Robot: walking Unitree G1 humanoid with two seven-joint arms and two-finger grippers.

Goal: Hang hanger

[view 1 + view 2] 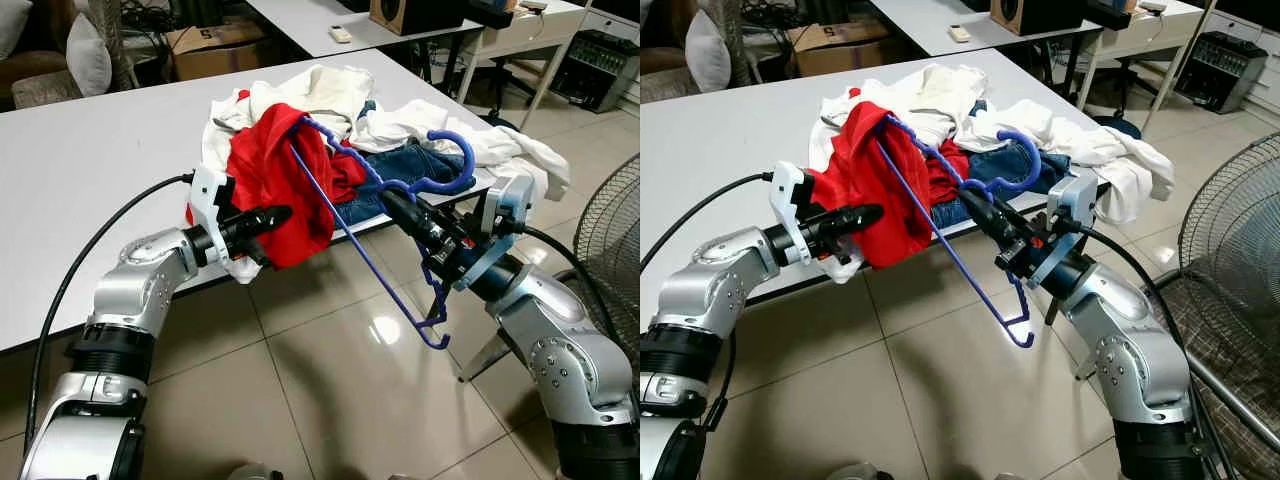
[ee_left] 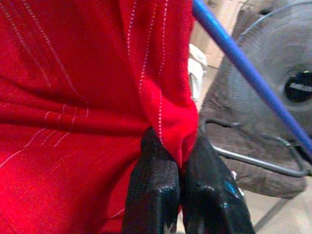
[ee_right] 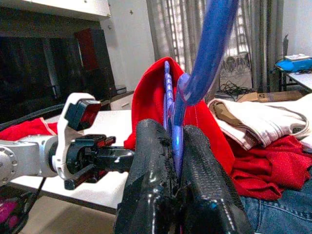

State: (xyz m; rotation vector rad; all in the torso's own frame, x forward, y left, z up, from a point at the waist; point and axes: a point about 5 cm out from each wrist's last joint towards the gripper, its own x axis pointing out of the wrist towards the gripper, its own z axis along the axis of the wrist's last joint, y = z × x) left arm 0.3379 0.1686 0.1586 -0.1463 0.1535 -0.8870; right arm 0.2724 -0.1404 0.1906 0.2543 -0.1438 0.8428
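Note:
A blue plastic hanger [image 1: 345,225] is held at its neck, just below the hook, by my right gripper [image 1: 392,203], which is shut on it. One arm of the hanger is tucked inside a red shirt [image 1: 275,180] that drapes over the white table's front edge [image 1: 60,325]. My left gripper [image 1: 278,214] is shut on the shirt's lower hem; the left wrist view shows red fabric [image 2: 165,131] pinched between the black fingertips [image 2: 151,180]. In the right wrist view the hanger's hook [image 3: 209,48] rises above the fingers [image 3: 151,170].
A heap of clothes lies on the table behind: white garments [image 1: 330,95] and blue jeans [image 1: 400,165]. A standing fan [image 1: 610,250] is on the right over tiled floor [image 1: 330,400]. Further back are a second table [image 1: 330,20] and a cardboard box [image 1: 215,45].

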